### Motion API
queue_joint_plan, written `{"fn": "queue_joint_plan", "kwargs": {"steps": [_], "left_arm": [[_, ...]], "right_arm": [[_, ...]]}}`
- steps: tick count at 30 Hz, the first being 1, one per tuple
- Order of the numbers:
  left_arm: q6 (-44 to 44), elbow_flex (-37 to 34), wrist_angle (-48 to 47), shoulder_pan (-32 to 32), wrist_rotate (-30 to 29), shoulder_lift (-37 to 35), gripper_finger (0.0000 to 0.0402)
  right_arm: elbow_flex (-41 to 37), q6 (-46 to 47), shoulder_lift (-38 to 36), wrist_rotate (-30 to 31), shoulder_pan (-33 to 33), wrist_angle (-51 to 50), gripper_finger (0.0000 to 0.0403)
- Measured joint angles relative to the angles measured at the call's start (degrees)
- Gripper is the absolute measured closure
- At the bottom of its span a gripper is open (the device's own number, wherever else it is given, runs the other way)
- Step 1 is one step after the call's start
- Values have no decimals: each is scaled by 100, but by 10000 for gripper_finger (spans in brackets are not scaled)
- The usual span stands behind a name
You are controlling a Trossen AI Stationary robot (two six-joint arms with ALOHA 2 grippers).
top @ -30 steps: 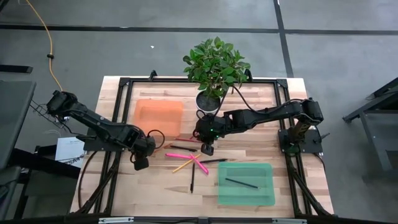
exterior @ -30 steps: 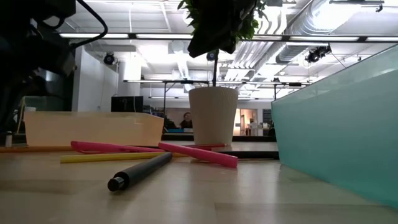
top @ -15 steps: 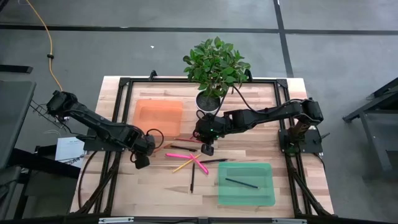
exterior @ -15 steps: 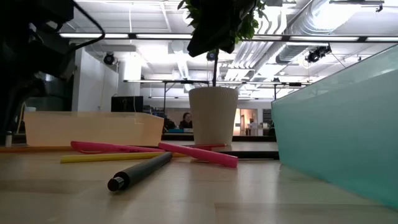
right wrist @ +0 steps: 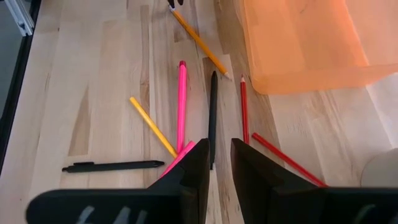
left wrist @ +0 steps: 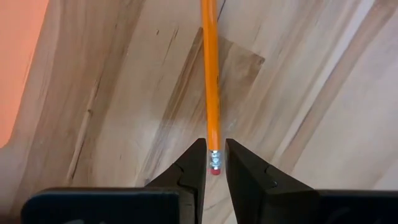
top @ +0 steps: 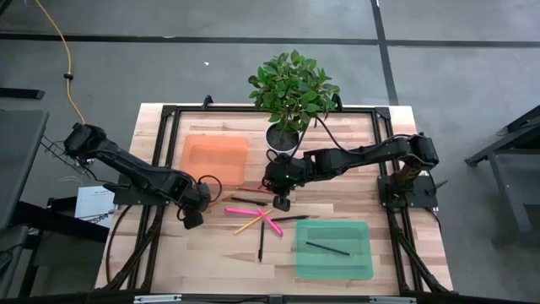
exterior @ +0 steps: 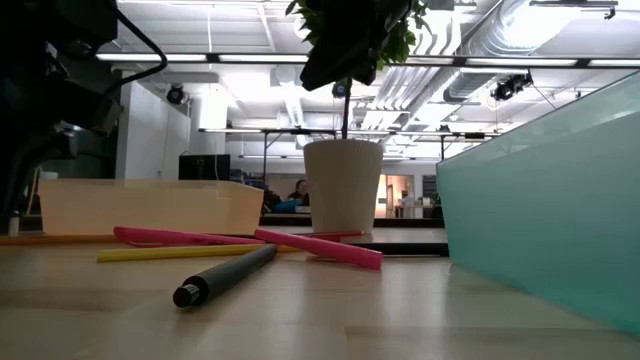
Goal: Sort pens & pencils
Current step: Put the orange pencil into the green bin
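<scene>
On the wooden table (top: pixel 211 262), made of pale planks with visible grain, the pens and pencils lie loose in the middle, between a green tray (top: pixel 334 250) at the near right and an orange tray (top: pixel 215 158) farther back on the left. Both trays are shallow, rectangular and of half-clear plastic. In the green tray lies one long dark pencil (top: pixel 327 248), thin and straight. To the left of the green tray lies a black pen (top: pixel 261 241), matte and a little thicker than the pencils. Behind it two bright pink pens (top: pixel 255 214) and a yellow pencil (top: pixel 249 224) cross each other, and another black pen (top: pixel 290 219) lies just beside them. The left gripper (left wrist: pixel 210 163) is low over the table at the left of the group; its fingers (left wrist: pixel 194 163) are a little apart above the eraser end of an orange pencil (left wrist: pixel 211 74), which lies flat on the wood and points away from it, with a smooth painted body and a small metal ring. The right gripper (right wrist: pixel 215 163) hangs above the middle of the group, its fingers standing a little apart and holding nothing. Under it lie a dark pen (right wrist: pixel 212 118) and two thin red pencils (right wrist: pixel 244 109), near the orange tray. At the far edge stands a green leafy plant (top: pixel 291 89) in a round white pot (exterior: pixel 343 186).
</scene>
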Motion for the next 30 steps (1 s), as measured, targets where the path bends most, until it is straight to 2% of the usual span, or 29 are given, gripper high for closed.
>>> {"fn": "queue_joint_plan", "kwargs": {"steps": [11,30], "left_arm": [[-24,-2,507,0,108,536,355],[-172,-90,367,0,4,587,355]], "right_arm": [[0,2,0,0,0,0,346],[0,2,0,0,0,2,346]]}}
